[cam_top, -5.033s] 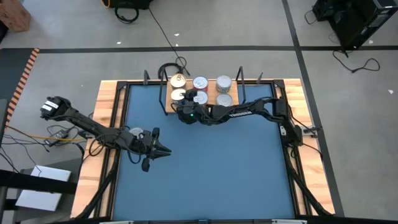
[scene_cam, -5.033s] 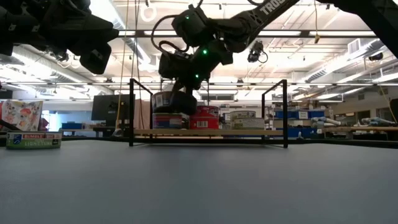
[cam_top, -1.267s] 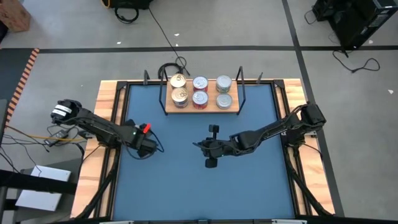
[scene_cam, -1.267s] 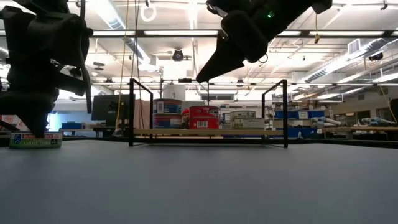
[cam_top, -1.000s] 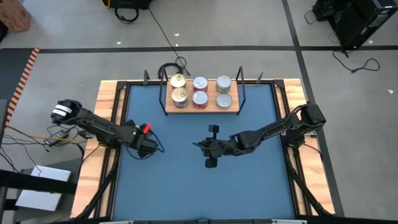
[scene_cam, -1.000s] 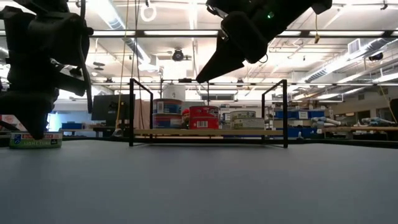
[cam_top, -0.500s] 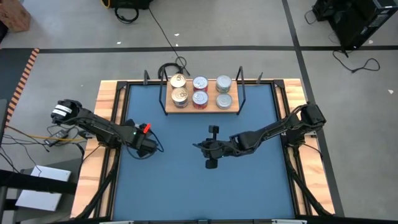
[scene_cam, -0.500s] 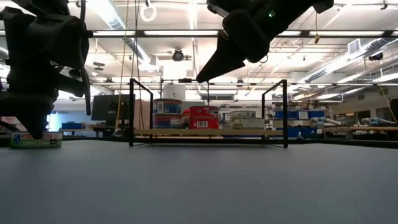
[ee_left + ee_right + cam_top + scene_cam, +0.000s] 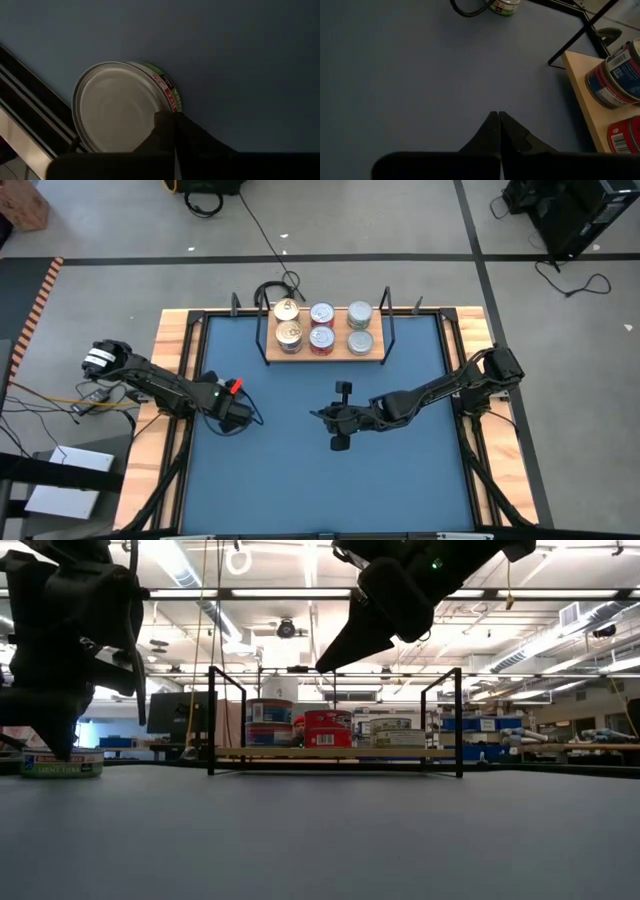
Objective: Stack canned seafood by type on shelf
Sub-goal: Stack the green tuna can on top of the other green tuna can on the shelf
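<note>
Near the table's left edge a silver-lidded tin (image 9: 122, 107) with a green and red side sits flat on the blue table (image 9: 400, 470). My left gripper (image 9: 174, 119) is shut at its rim and hides most of it in the high view. Farther back, the shelf (image 9: 322, 357) holds several tins: gold-lidded (image 9: 288, 332), red-sided (image 9: 321, 337) and plain silver-lidded (image 9: 360, 340). My right gripper (image 9: 318, 415) hangs shut over the table's middle, above the surface and touching nothing. My left gripper comes at the tin from above, pointing down. Its shut fingertips (image 9: 165, 122) meet the edge of the lid at the rim (image 9: 169, 100), on one side of the tin. The tin stands flat on the table (image 9: 62, 765). I cannot tell whether the rim is pinched.
A wooden rim with black rails (image 9: 178, 360) runs around the table. The shelf's black wire uprights (image 9: 212, 720) stand at its two ends. A black cable (image 9: 270, 288) loops behind the shelf. Bare blue surface lies between the shelf and the near edge.
The tin at my left gripper has shifted a little on the table toward the right. Both arms have changed their places.
</note>
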